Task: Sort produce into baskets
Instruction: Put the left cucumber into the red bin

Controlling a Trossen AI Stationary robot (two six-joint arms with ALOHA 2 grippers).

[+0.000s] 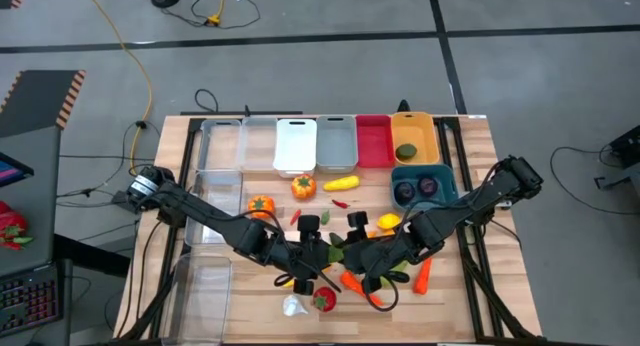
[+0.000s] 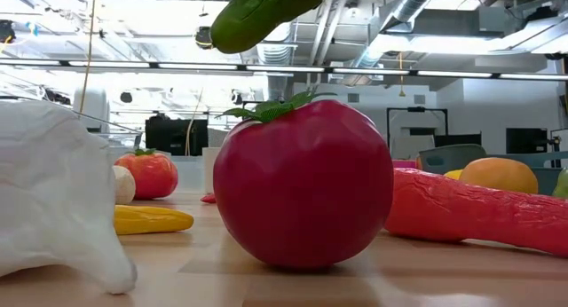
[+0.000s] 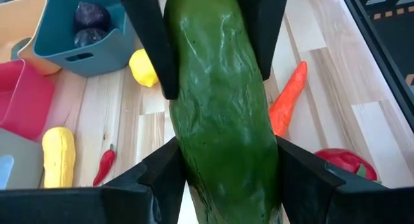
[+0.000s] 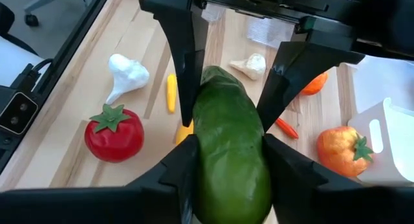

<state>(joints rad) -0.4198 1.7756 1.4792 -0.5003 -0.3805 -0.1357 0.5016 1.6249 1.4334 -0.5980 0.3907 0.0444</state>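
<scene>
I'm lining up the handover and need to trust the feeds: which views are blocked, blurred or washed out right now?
Low view: the red tomato and a white garlic crowd the lens, ceiling lights glare, and the room behind is soft. Both wrist views: the green cucumber fills the centre, hiding the table behind it. High view: evenly lit, but the arms partly block the middle of the table.

A grey floor (image 1: 300,66) with dark seams surrounds the wooden table (image 1: 470,156) — a yellow cable (image 1: 128,56) trails across it; ceiling ducts (image 2: 417,5) and light strips (image 2: 177,67) run overhead
</scene>
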